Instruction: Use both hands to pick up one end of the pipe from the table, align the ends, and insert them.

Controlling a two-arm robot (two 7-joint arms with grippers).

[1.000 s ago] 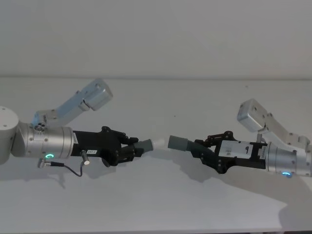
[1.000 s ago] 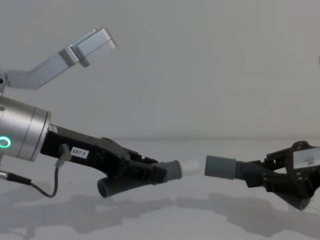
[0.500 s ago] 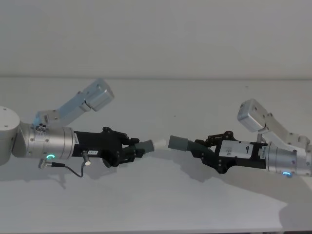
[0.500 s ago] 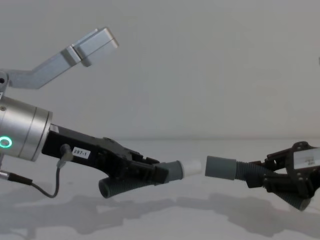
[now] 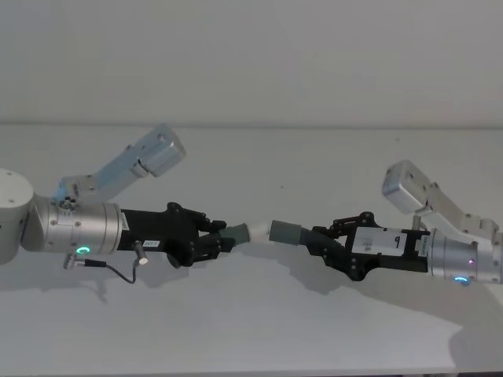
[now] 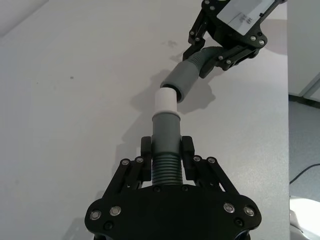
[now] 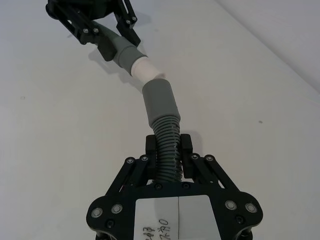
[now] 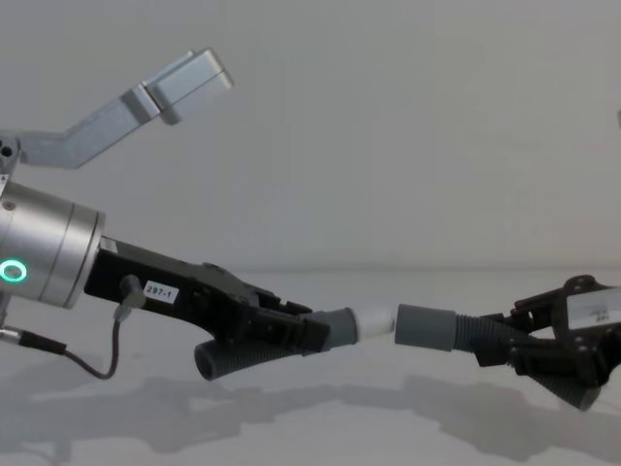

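While clamped in the left gripper [image 8: 291,330], whitish tip [image 8: 374,318] just meeting socket collar [image 8: 424,327], ribbed piece [image 7: 169,145] pinched by right gripper [image 7: 169,150] above the table [image 5: 251,330].

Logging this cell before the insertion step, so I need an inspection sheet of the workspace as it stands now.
Surface: white table, bare apart from shadows.
Job's things: white-tipped pipe piece and ribbed pipe piece both held above the table, whitish tip at the mouth of the socket collar; how deep it sits cannot be told.
Clutter: nothing seen.
Grippers: left gripper shut on the white-tipped piece; right gripper shut on the ribbed piece.
Cables: thin black cable hanging under the left wrist.
Surroundings: plain pale wall.
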